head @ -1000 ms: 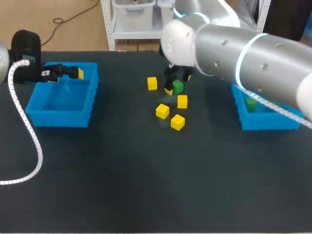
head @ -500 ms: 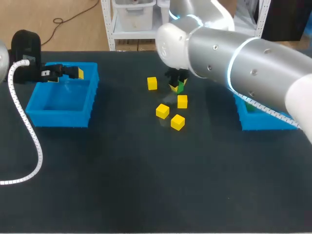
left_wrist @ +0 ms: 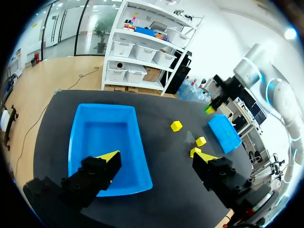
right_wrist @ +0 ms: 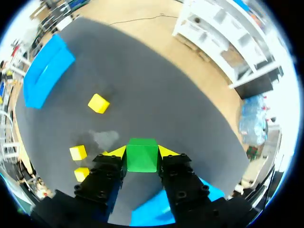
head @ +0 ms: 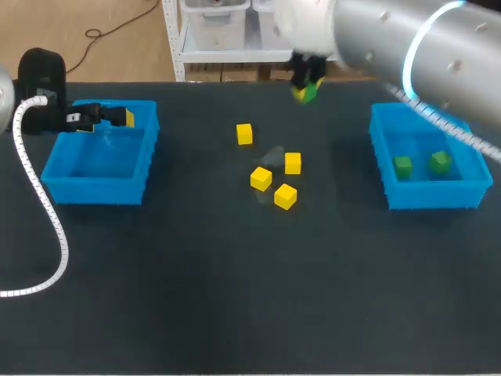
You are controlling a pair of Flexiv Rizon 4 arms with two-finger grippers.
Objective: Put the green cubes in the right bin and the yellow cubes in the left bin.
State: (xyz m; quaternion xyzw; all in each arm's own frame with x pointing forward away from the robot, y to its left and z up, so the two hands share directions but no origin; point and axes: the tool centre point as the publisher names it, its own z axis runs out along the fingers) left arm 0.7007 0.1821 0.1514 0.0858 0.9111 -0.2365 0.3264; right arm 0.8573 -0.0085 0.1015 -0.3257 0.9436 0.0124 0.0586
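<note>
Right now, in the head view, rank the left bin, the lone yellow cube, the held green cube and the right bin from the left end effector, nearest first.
1. Left bin, beneath the left end effector.
2. Lone yellow cube, mid-table.
3. Green cube, held up right of centre.
4. Right bin, far right.

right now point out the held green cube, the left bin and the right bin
green cube (right_wrist: 141,155), right wrist view, its facing side
left bin (head: 94,190), head view, near wall
right bin (head: 434,196), head view, near wall
</note>
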